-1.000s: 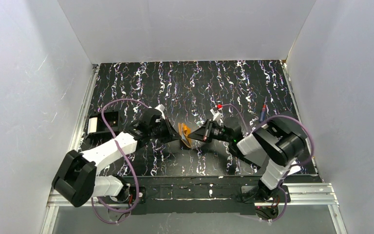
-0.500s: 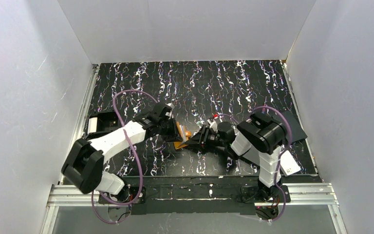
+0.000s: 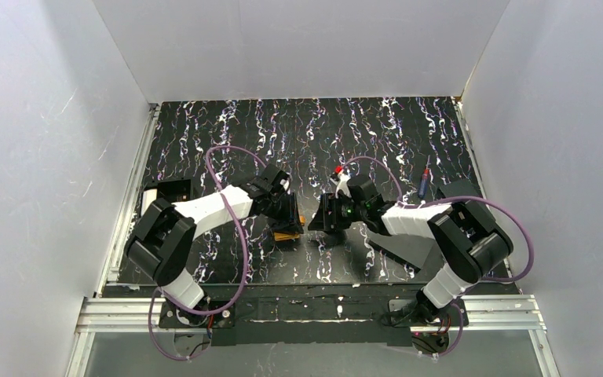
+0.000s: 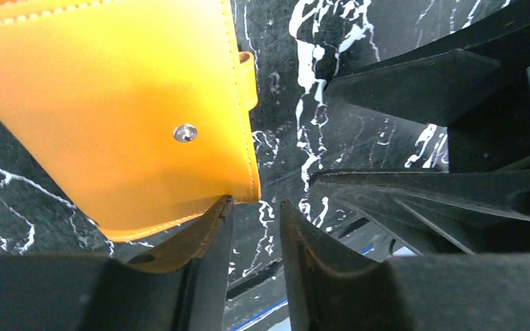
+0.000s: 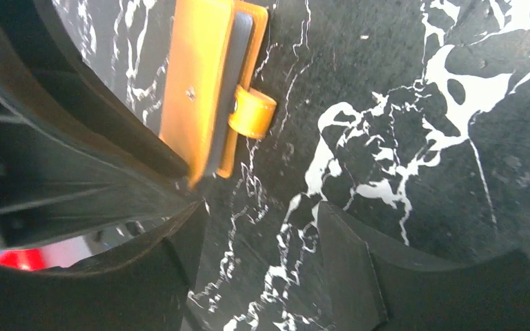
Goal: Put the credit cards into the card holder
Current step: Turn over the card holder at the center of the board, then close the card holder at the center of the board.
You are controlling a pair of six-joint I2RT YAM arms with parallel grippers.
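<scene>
A black table (image 3: pixel 228 133) streaked with white fills the overhead view. The left arm (image 3: pixel 204 208) and right arm (image 3: pixel 416 220) reach inward from the near edge, and their tips nearly meet at the middle.

Under that meeting point, the orange holder (image 3: pixel 286 234) lies flat on the table, folded shut. It sits closer to the left arm's tip. Neither arm grips it.

The task looks late, but this cannot be confirmed. A dark grey layer shows between the covers in the right wrist view, and whether cards sit in it cannot be told. No loose card can be picked out in any view. As a judgement, what remains is checking that the cards are in and perhaps fastening the holder.

The left gripper (image 4: pixel 255 217) has its jaws a narrow slit apart with nothing between them. The holder's near corner sits just past that slit. One finger (image 4: pixel 210 227) touches, or all but touches, the holder's edge.

The right gripper (image 5: pixel 262 241) stands wide and empty. The holder lies ahead of it, off toward one finger and just apart from that finger's tip.

The holder's tab (image 5: pixel 252 112) curls round its open edge. The metal stud (image 4: pixel 185 132) on the cover is bare, so the tab seems unsnapped.
</scene>
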